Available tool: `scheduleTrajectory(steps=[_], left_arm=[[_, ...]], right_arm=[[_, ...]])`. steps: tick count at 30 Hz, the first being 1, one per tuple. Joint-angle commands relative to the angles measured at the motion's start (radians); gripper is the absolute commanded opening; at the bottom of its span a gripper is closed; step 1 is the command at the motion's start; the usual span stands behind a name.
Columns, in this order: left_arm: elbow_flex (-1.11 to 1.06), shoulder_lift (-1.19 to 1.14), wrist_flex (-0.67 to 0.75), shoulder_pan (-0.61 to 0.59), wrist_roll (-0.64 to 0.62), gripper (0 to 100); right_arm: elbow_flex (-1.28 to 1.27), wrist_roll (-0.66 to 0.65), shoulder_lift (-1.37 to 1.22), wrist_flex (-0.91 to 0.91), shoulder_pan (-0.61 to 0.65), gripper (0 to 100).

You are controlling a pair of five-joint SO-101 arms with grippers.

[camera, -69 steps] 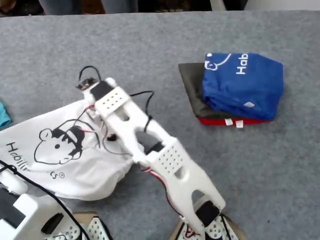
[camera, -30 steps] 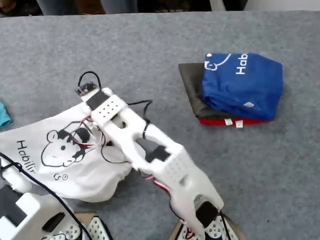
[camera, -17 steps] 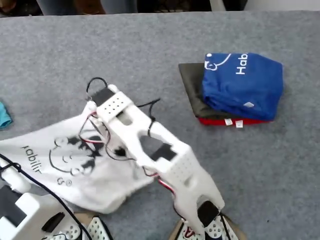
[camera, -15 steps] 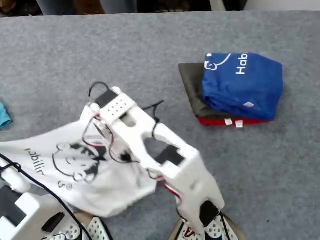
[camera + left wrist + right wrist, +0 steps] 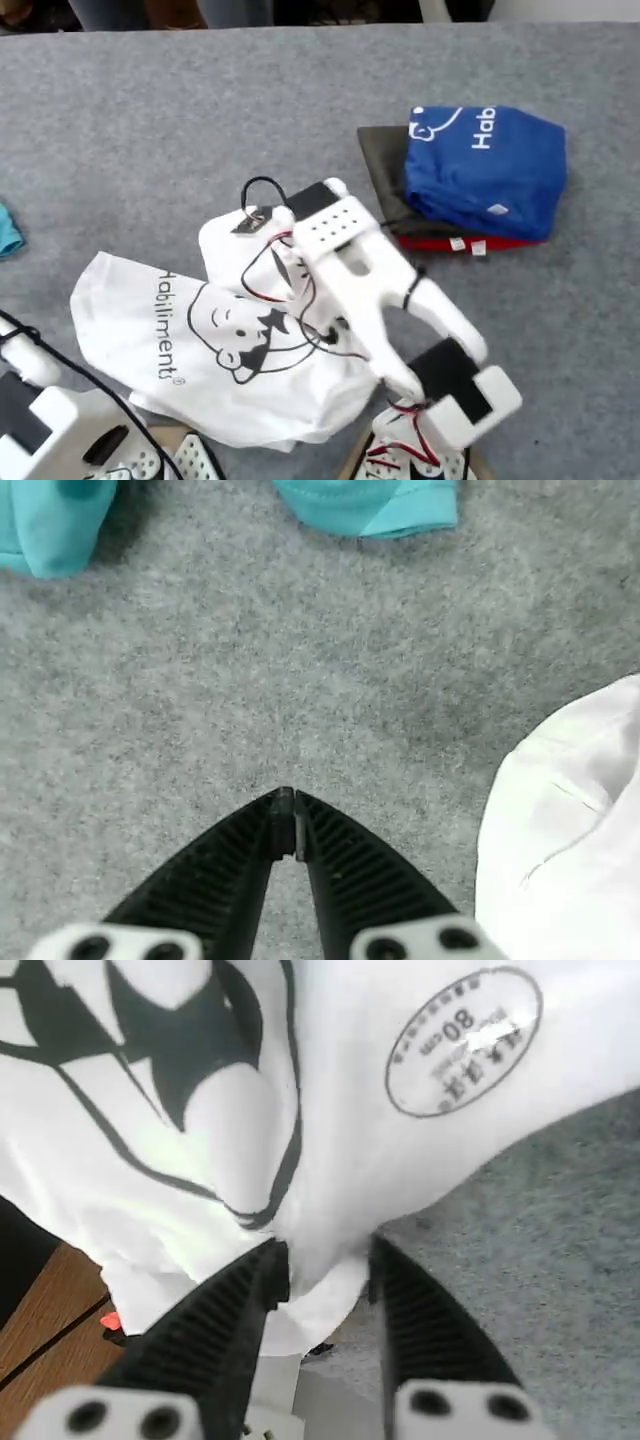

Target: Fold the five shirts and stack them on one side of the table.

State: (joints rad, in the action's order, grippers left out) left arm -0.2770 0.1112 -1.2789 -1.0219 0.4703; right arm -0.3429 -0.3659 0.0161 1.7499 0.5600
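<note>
On the tabletop (image 5: 300, 90) a spread shirt (image 5: 200, 350) lies at the near left, and its near edge reaches the bases of the arms. A stack of folded shirts (image 5: 480, 170) sits at the right, farther back and well apart from the spread shirt; in it three lie one upon the other. Another shirt (image 5: 8, 230) lies at the left edge. The right arm (image 5: 370, 290) stretches over the spread shirt, and the right hand (image 5: 325, 1260) has its cloth between the fingers. The left hand (image 5: 287, 825) is over bare tabletop, between the shirt at the edge and the spread one.
</note>
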Motion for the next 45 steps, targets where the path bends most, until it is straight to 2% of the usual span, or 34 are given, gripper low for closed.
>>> scheduleTrajectory(steps=[1, 3, 6, 10, 12, 13, 15, 18, 20, 24, 29, 32, 36, 37, 39, 42, 45], left_arm=[[0.004, 0.009, -0.011, 0.005, 0.009, 3], [0.004, 0.009, -0.014, 0.007, 0.011, 3], [0.002, 0.009, -0.031, 0.008, 0.041, 3], [-0.016, 0.009, -0.052, 0.013, 0.081, 3], [-0.019, 0.009, -0.077, 0.058, 0.080, 3], [-0.019, 0.009, -0.107, 0.090, 0.078, 3], [-0.021, 0.009, -0.158, 0.173, 0.058, 3], [-0.015, 0.011, -0.176, 0.286, -0.043, 4], [-0.022, 0.009, -0.175, 0.340, -0.104, 9], [-0.024, 0.003, -0.173, 0.392, -0.203, 18], [-0.048, -0.002, -0.166, 0.438, -0.267, 19], [-0.163, -0.002, -0.044, 0.458, -0.319, 19], [-0.351, 0.000, 0.183, 0.455, -0.368, 19], [-0.386, 0.008, 0.222, 0.453, -0.377, 19], [-0.426, 0.009, 0.290, 0.437, -0.404, 14], [-0.424, 0.006, 0.344, 0.384, -0.446, 2], [-0.420, 0.009, 0.376, 0.321, -0.506, 4]], right_arm=[[0.013, -0.012, 0.091, 0.014, -0.012, 36.2], [0.071, -0.012, 0.107, 0.014, -0.017, 36.4], [0.174, -0.012, 0.124, 0.015, -0.043, 30.6], [0.344, -0.008, 0.099, 0.008, -0.072, 11.6], [0.420, -0.006, 0.048, -0.008, -0.066, 1.8], [0.455, -0.003, 0.015, -0.020, -0.058, 1.3], [0.515, 0.037, -0.064, -0.041, -0.052, 5.1], [0.611, 0.114, -0.199, -0.092, -0.052, 9.7], [0.684, 0.160, -0.295, -0.112, -0.054, 13.7], [0.851, 0.221, -0.496, -0.120, -0.051, 24.5], [1.073, 0.238, -0.786, -0.110, -0.052, 30.2], [1.185, 0.249, -0.929, -0.109, -0.054, 25.2], [1.342, 0.249, -1.041, -0.066, -0.055, 3.1], [1.383, 0.249, -1.059, -0.040, -0.055, 0.7], [1.466, 0.249, -1.086, 0.011, -0.058, 3.8], [1.558, 0.250, -1.092, 0.015, -0.095, 1.3], [1.639, 0.250, -1.090, 0.015, -0.141, 1.3]])
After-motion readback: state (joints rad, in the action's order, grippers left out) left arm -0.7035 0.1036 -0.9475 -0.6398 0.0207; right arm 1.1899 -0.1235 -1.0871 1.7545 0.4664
